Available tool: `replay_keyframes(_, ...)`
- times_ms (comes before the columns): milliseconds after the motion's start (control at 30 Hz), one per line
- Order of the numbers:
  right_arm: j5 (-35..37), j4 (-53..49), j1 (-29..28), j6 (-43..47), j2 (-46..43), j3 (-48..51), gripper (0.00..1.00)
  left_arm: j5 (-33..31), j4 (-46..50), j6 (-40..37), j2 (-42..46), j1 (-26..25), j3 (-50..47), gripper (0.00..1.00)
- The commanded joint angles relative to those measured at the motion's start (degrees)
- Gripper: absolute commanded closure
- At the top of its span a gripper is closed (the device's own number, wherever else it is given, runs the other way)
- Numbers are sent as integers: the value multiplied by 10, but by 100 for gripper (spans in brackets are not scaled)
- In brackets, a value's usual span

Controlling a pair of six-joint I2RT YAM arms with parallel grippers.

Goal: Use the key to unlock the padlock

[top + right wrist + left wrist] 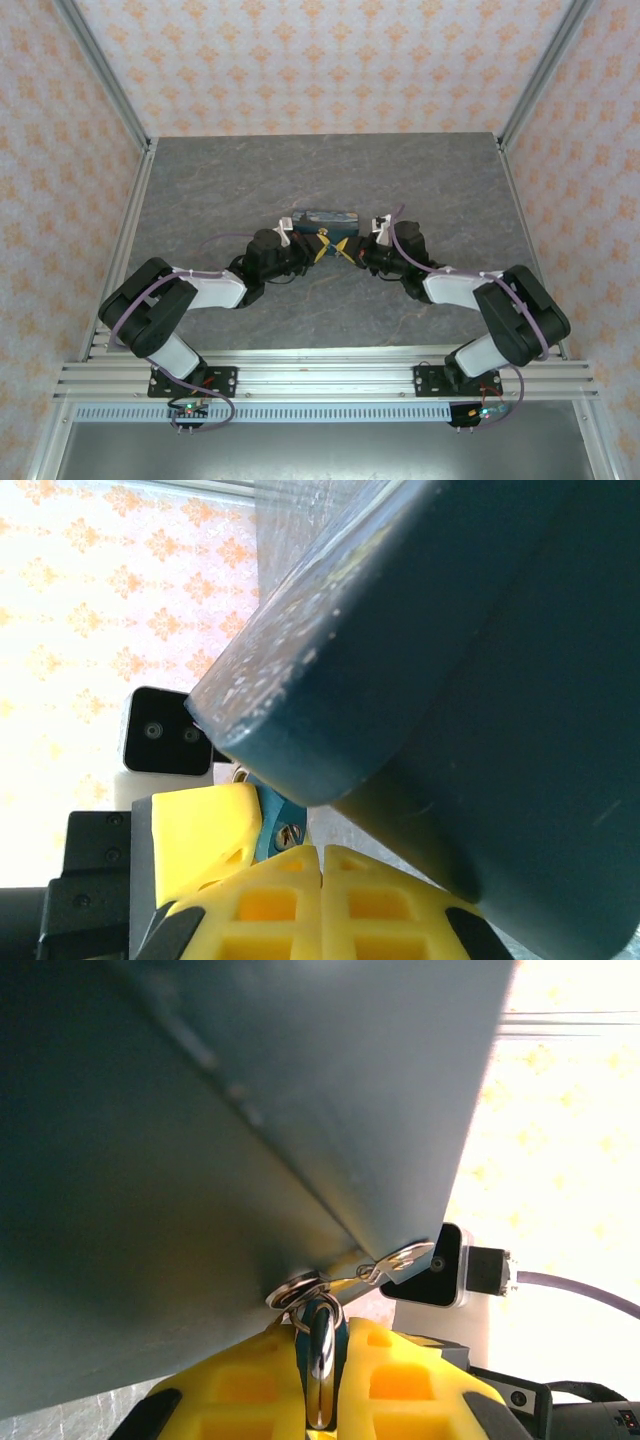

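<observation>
- Your landmark is the blue box (330,215), which lies flat near the middle of the grey stone-patterned tabletop (220,190).
- Both arms reach in from the near edge and meet just in front of the box, on its near side.
- Your left pincer (322,246) sits just in front of the box, towards its left half. Its yellow fingers (400,1370) are closed on the padlock (322,1355), a small bluish and silver metal piece wedged between them.
- From the left wrist, you see the padlock right under the box's dark edge (250,1110), close against it. Whether the two touch is unclear.
- A silver key ring (293,1291) hangs at the top of the padlock, against the box's underside edge. A silver key (405,1258) sticks out from the ring, away from the pincer.
- Your right pincer (343,249) is just in front of the box too, beside the left one and nearly tip to tip with it.
- From the right wrist, its yellow fingers (320,865) are pressed together, with the box's rounded corner (480,680) looming just above them. You cannot tell whether anything thin is pinched there.
- In that same view, the padlock's blue body (272,825) shows beside the left pincer's yellow finger, below the box's corner.
</observation>
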State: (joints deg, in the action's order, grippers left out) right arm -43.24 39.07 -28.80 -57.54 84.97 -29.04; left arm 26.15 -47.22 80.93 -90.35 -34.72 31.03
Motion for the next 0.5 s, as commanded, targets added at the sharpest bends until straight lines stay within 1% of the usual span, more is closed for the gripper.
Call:
replay_keyframes(0, -4, 61, -2, -51, 19, -32, 100, 85, -55, -9, 20, -23, 18, 100)
replay_keyframes(100, -5, 77, -2, -88, 32, -33, 100, 85, -57, -8, 18, -23, 17, 100)
replay_keyframes(200, -8, 119, -2, -131, 53, -31, 100, 84, -59, -7, 18, -23, 18, 100)
replay_keyframes(267, -10, 129, -3, -137, 60, -31, 100, 84, -59, -5, 20, -23, 18, 100)
replay_keyframes(367, -11, 101, -2, -110, 54, -35, 100, 84, -56, -6, 22, -23, 17, 100)
replay_keyframes(467, -11, 33, -2, -45, 36, -44, 100, 84, -57, -6, 22, -23, 16, 100)
